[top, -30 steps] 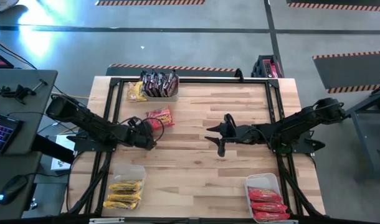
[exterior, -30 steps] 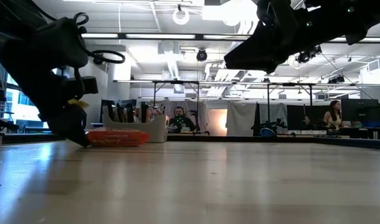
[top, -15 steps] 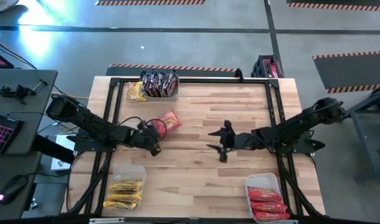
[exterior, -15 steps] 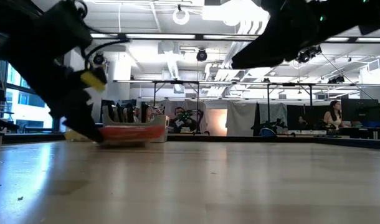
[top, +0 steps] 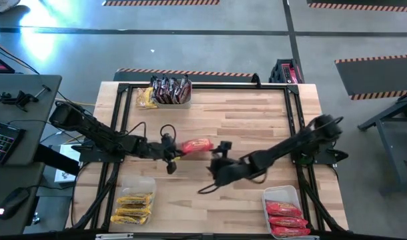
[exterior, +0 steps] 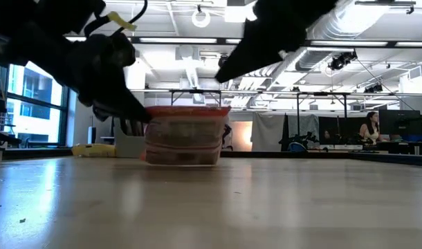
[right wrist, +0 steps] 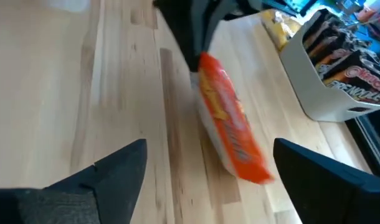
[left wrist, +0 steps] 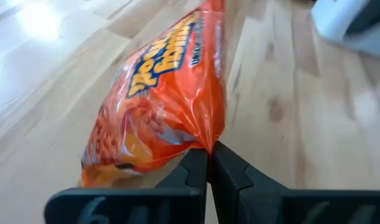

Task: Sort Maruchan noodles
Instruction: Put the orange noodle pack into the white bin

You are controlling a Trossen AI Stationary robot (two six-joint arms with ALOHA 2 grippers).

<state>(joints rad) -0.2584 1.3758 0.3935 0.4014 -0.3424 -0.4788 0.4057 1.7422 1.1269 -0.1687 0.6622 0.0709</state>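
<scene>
The left pincer is clamped tight on one end seam of a red-orange noodle packet, its two fingers pressed together on the crimped plastic, as the left wrist view shows. From that pinch the packet runs lengthwise away from the left pincer toward the middle of the desk, so its long axis points roughly at the right arm; in the low view the packet appears to be riding at or just above the wood, and I cannot tell whether its lower edge touches. The right pincer stands spread wide just beyond the packet's free end, a little toward the front edge of the desk, holding nothing; in its own wrist view the packet lies straight ahead between the two open fingers, still apart from them. So the free end is the nearer end for the right arm, which looks placed to take it over. Measured from the packet, the bin of red packets lies well away at the front right corner, the bin of yellow ones at the front left, and the bin of dark ones at the back left.
</scene>
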